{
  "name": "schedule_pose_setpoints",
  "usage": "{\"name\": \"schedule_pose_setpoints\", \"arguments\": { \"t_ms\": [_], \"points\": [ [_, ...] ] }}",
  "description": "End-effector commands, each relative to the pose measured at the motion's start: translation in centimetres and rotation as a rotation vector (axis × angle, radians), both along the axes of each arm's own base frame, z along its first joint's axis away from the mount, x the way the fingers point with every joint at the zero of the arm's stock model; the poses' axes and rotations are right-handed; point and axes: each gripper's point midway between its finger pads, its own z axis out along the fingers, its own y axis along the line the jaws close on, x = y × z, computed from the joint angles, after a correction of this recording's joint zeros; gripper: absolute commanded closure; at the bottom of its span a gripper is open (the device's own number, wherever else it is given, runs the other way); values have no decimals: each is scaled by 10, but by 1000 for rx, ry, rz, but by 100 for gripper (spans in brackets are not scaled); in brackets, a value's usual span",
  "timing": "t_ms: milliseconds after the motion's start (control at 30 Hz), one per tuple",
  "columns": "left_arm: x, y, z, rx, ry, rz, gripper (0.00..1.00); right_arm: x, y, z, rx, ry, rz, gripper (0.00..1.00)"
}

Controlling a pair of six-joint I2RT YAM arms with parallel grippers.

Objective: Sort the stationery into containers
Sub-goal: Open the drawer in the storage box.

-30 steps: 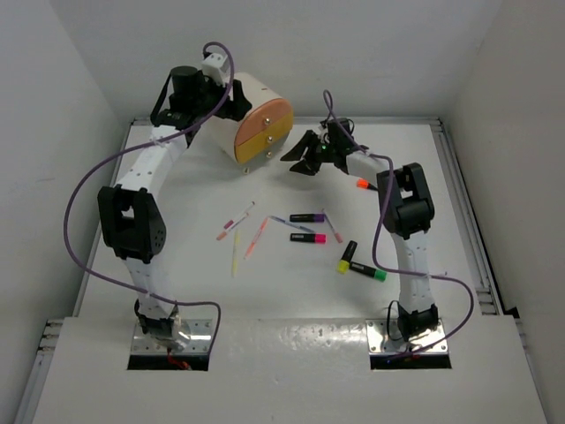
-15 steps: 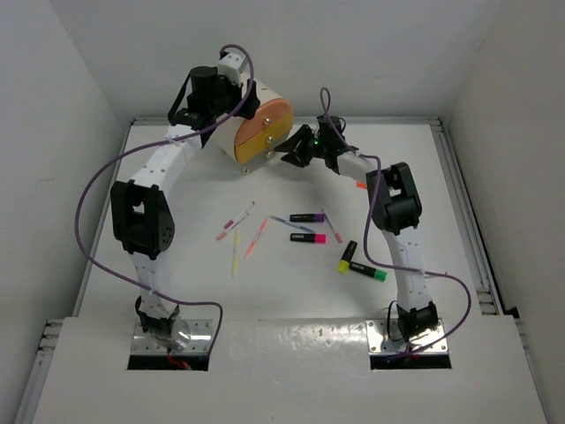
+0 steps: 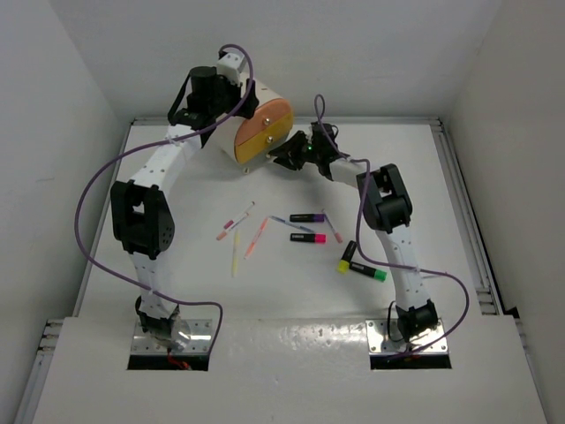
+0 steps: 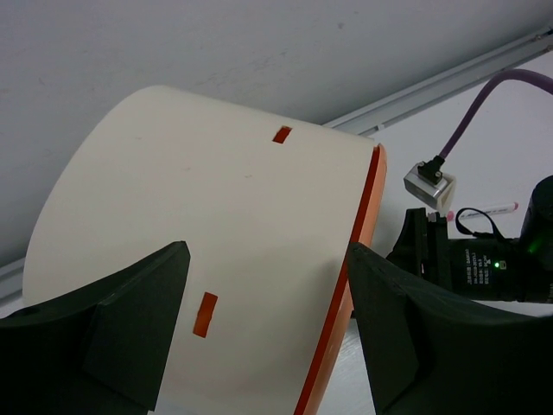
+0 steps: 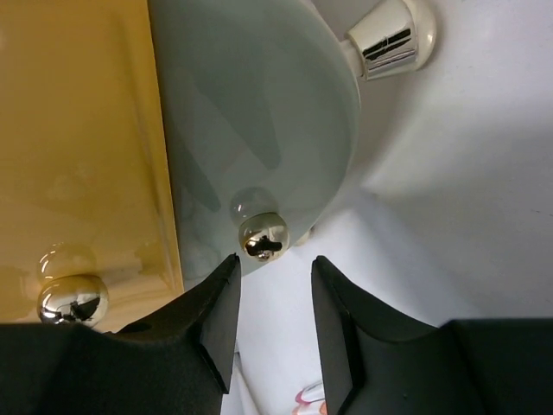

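One drawer knob [image 5: 263,238] just beyond narrow-set right hand [image 5: 272,275], untouched; left hand [image 4: 263,259] wide astride cabinet [image 4: 225,190].

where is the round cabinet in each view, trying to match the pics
Top external: cabinet at back, left of centre.
Left wrist: its cream body fills the middle.
Right wrist: its front fills the upper left.
Shared landmark: orange drawer front, edge-on in the left wrist view.

Robotics lab: white walls [image 3: 353,53] box in a table [image 3: 441,185] with mounted arms [image 3: 141,221].
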Motion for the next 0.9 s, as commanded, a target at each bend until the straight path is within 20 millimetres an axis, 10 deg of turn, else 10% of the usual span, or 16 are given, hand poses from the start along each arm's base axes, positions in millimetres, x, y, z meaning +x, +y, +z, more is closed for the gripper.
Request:
{"name": "schedule_pose_setpoints", "arguments": {
  "t_ms": [0, 867],
  "points": [
    [2, 2, 23, -36, -45, -5, 20, 8, 11, 29, 58, -85, 9, 60],
    [8, 9, 7, -78, 2, 2, 20, 17, 18, 19, 72, -121, 13, 63]
  ]
}}
